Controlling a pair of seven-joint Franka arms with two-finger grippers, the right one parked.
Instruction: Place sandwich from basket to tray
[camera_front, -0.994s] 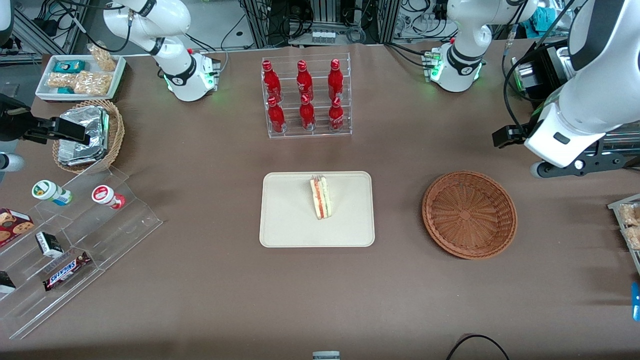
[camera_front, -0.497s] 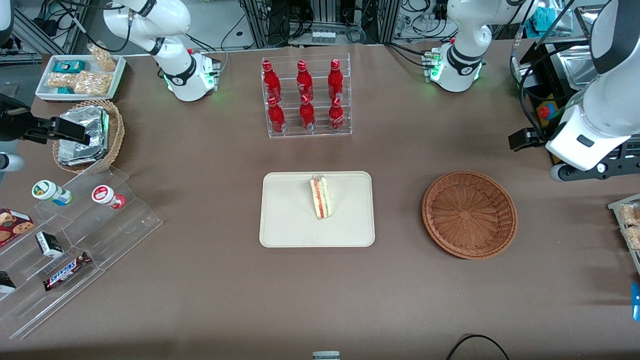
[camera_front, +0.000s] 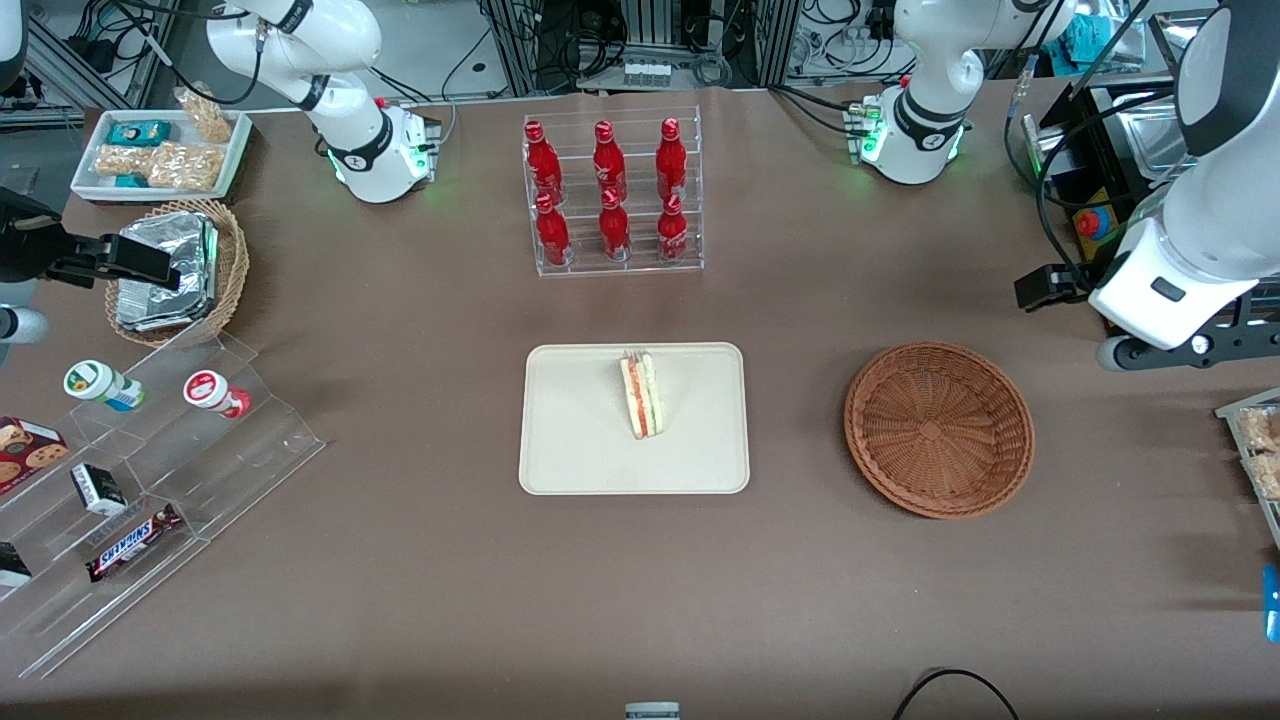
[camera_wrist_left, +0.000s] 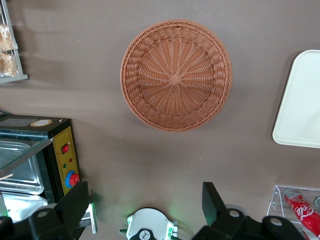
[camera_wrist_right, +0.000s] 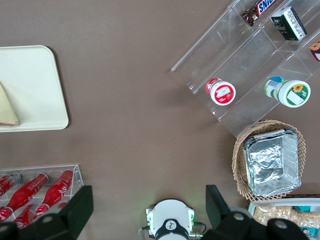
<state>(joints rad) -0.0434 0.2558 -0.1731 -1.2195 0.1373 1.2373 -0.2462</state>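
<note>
Brown table (camera_front: 420, 600): you see the sandwich (camera_front: 641, 395) on the tray (camera_front: 570, 440), long side running from the bottles (camera_front: 603, 190) toward the front camera. Beside it, the basket (camera_front: 938, 428). Your gripper (camera_wrist_left: 145, 210) hangs high, fingers (camera_wrist_left: 75, 202) spread apart.

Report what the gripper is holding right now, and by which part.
Nothing is held. The gripper is open and empty, raised above the table near the basket, which is also empty. The sandwich stands on the tray, untouched.

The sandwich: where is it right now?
In the front view the sandwich stands on the tray, nearer the camera than the bottle rack; the basket is empty, the gripper open above the table.
</note>
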